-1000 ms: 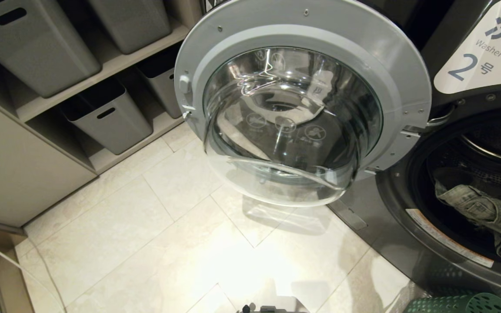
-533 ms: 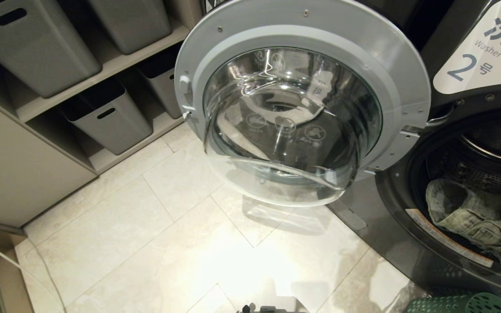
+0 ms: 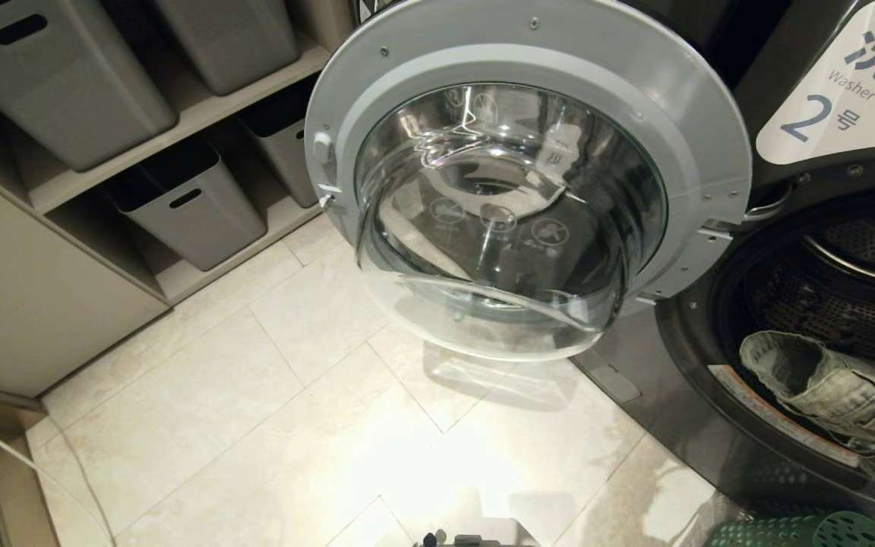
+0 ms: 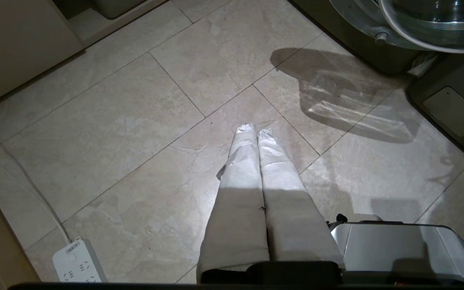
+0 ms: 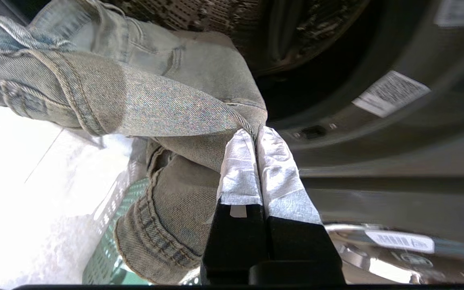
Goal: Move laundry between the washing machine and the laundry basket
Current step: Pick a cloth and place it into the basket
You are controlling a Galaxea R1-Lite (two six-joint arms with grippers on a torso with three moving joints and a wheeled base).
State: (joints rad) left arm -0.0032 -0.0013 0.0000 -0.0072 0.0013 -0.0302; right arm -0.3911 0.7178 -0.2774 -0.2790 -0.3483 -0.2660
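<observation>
The washing machine, marked 2, stands at the right with its round glass door swung wide open. A grey-green denim piece of laundry hangs out of the drum over the lower rim of the opening. My right gripper is shut on a fold of that cloth; it is outside the head view. Below the cloth lies the rim of the green laundry basket. My left gripper is parked shut and empty above the floor tiles.
Grey bins sit on open shelves at the left. The open door juts out over the tiled floor. A white power strip with its cable lies on the floor near the left arm.
The laundry has come a little further outward over the lower rim of the opening. The left arm and the door have not moved.
</observation>
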